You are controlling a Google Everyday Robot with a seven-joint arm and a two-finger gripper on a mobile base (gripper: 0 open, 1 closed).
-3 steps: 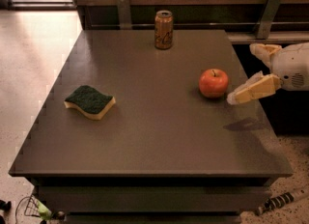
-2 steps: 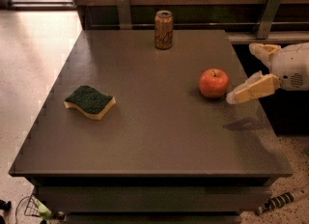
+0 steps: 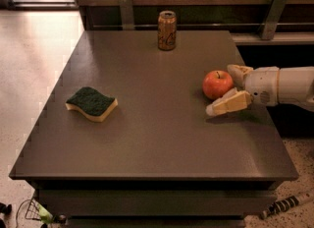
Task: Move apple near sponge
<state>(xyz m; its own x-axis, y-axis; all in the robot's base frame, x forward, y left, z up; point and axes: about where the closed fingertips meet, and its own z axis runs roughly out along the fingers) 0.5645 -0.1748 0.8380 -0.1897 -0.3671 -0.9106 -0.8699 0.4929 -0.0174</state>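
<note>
The red-orange apple (image 3: pixel 218 84) sits on the right side of the dark table (image 3: pixel 157 138). My gripper (image 3: pixel 222 90) reaches in from the right edge, open, with one pale yellow finger (image 3: pixel 229 103) in front of the apple and the other behind it at its right. The fingers flank the apple without closing on it. The sponge (image 3: pixel 91 103), dark green face up over yellow foam, lies on the left side of the table, far from the apple.
A tall orange drink can (image 3: pixel 167 30) stands at the back middle of the table. A wall rail with metal brackets (image 3: pixel 271 8) runs behind. The floor lies to the left, and a striped object (image 3: pixel 284 205) lies on it at lower right.
My gripper has moved left toward the apple, so its fingers now sit on either side of it. The apple, sponge and can have not moved.
</note>
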